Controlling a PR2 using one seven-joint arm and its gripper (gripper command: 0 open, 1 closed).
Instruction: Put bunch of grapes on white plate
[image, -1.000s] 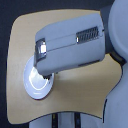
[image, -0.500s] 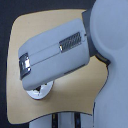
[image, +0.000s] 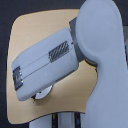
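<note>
the robot's big white arm (image: 50, 67) is reaching across the tan worktop (image: 35, 30) and is filling most of the exterior view, so very little of the task area is showing. only a small sliver of the white plate (image: 46, 93) is peeking out from under the lower edge of the arm, toward the bottom of the worktop. the bunch of grapes is not showing anywhere; it may be lying on the plate, hanging in the gripper, or sitting under the arm, and the view is not telling which. the gripper itself is hiding behind or below the arm's casing, so whether it is apart, together or clamped on the grapes cannot be told. judging from the arm hanging right over the plate, the task is probably somewhere around the placing step, but whether the grapes are already resting on the plate is not something this view is settling.
</note>
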